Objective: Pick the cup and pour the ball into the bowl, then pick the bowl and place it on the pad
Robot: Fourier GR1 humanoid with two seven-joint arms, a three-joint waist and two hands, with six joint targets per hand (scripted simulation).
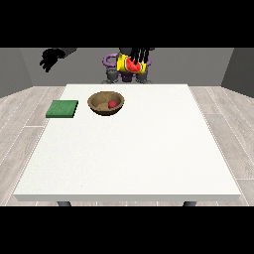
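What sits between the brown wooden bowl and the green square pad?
Nothing visible. The brown wooden bowl, red ball inside, stands apart from the green square pad; only bare white table lies between them.

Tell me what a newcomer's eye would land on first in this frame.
Probably the yellow cup, held up behind the table's far edge by the hand at the view's right, its watermelon-slice print turned toward the camera. Next, the wooden bowl with the red ball inside, and the green pad beside it.
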